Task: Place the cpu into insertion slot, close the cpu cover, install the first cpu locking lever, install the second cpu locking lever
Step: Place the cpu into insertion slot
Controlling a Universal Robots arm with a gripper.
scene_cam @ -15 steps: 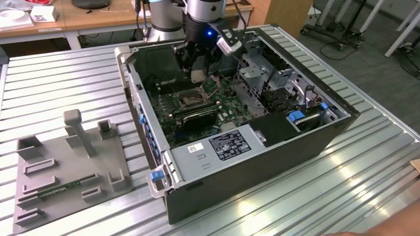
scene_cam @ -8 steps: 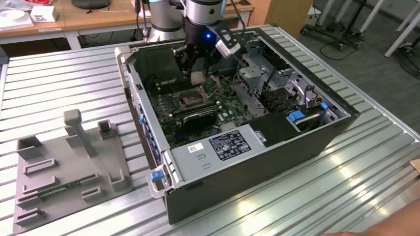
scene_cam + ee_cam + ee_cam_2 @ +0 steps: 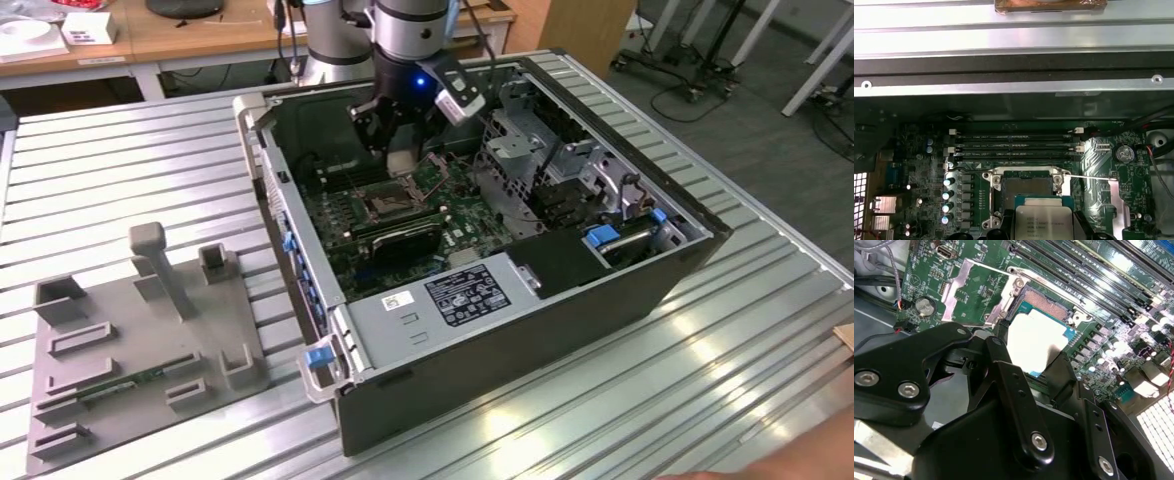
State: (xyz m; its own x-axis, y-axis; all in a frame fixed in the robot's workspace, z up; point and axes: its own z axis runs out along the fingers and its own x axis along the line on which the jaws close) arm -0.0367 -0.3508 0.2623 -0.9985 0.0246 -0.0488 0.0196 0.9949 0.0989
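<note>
Robotics lab: slatted metal bench [image 3: 747, 340], open computer case [image 3: 461, 350], wooden desks [image 3: 200, 38] behind.

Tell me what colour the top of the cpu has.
Silvery-grey, with a thin blue-green border; the cpu shows best in the first wrist view.

The arm [image 3: 400, 25] comes down steeply from above, its grey last link nearly upright, and a small blue light glows on the wrist [image 3: 420, 80]. Below it the black gripper [image 3: 398, 155] points straight down. In both wrist views the gripper [image 3: 1034, 347] [image 3: 1043, 229] has its two black fingers [image 3: 1011, 390] drawn in on opposite edges of the cpu [image 3: 1036, 337] [image 3: 1043, 220], holding it flat with its pale top facing up. The finger links are jointed bars fastened with silver screws, angled inward toward the tips.
</note>
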